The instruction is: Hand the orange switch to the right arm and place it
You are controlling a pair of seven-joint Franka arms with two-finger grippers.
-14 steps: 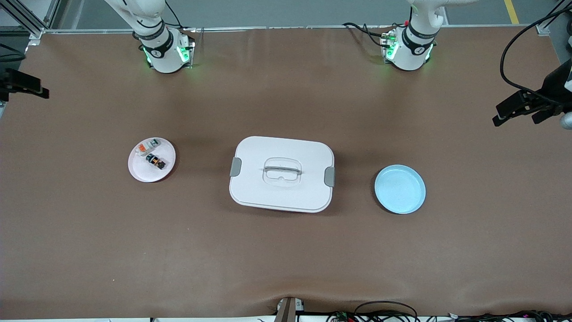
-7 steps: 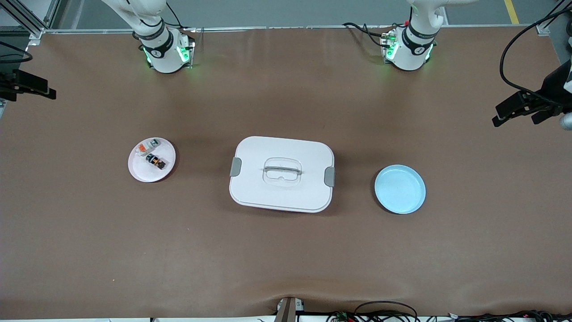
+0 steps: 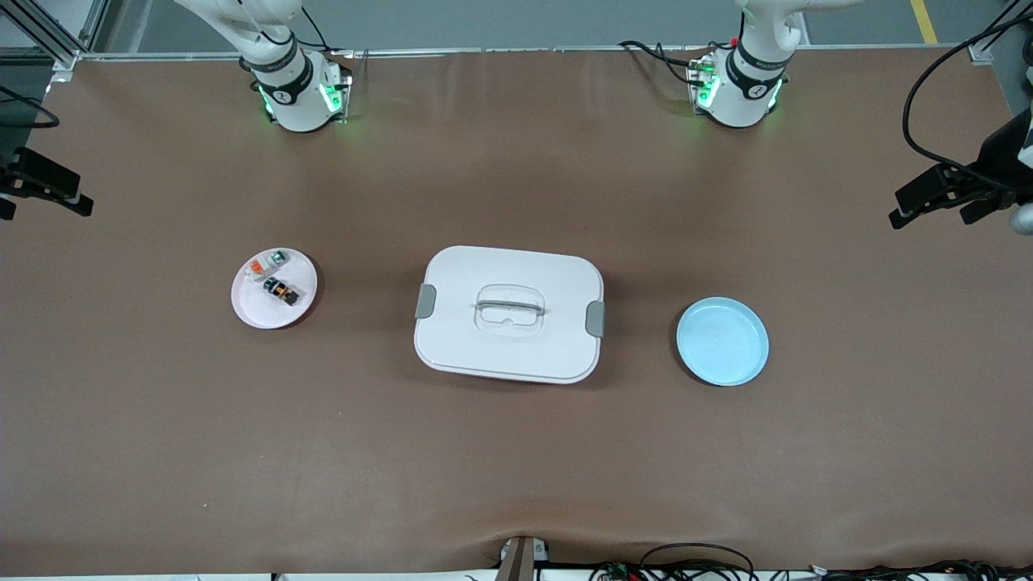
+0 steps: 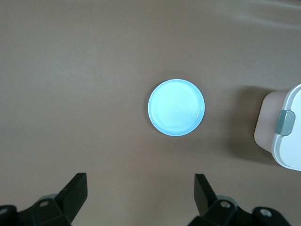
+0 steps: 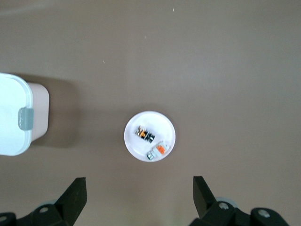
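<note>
Orange switch [image 3: 260, 265] lies on the white plate [image 3: 255, 311], centre-left of the front frame toward the right arm's end of the desk [image 3: 516, 468], just beside a black part [image 3: 282, 291]. Blue plate [image 3: 722, 341] at centre-right holds nothing; closed white box [image 3: 509, 313] sits mid-frame between the two plates. Left tool [image 4: 141, 197] hangs at the frame's right edge, fingers wide, nothing in it. Right tool [image 5: 136, 197] is at the left edge, also wide and holding nothing. Both are well clear of the plates. Judgement: the switch on the right-arm plate fits either a finished placement or some other stage; the frames don't settle which, so no next move is certain.
</note>
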